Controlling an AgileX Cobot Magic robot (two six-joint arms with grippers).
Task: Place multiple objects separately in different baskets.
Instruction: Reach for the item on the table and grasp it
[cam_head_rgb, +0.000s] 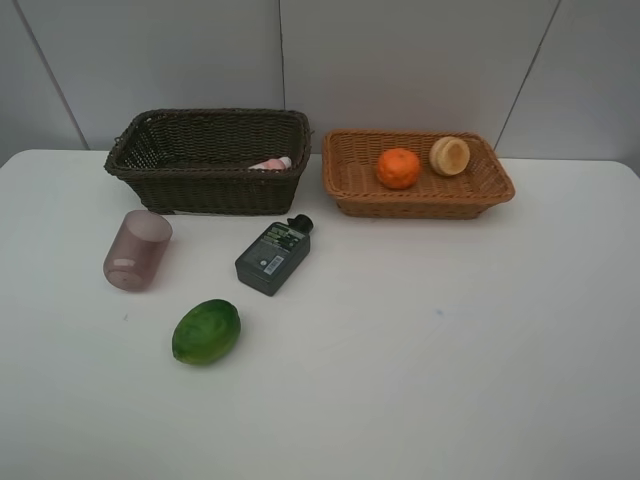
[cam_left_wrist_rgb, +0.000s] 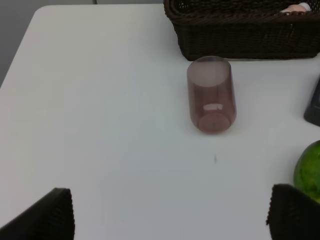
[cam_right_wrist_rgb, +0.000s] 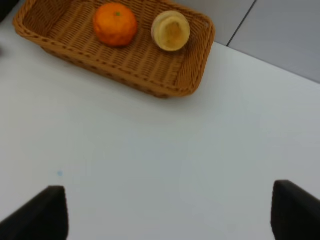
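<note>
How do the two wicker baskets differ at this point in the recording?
The dark brown basket is deeper, with taller walls; the orange-tan basket is shallower. The dark brown basket holds a pink bottle, while the orange-tan basket holds an orange and a pale round fruit. In the exterior view the dark brown basket stands left of the orange-tan basket. Both are rectangular and woven.

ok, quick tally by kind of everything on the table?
Baskets: 2, dark brown basket, tan basket
Fruit: 3, orange, pale round fruit, green fruit
Bottles: 2, pink bottle, dark-green bottle
Cups: 1, purple cup
Total: 8
</note>
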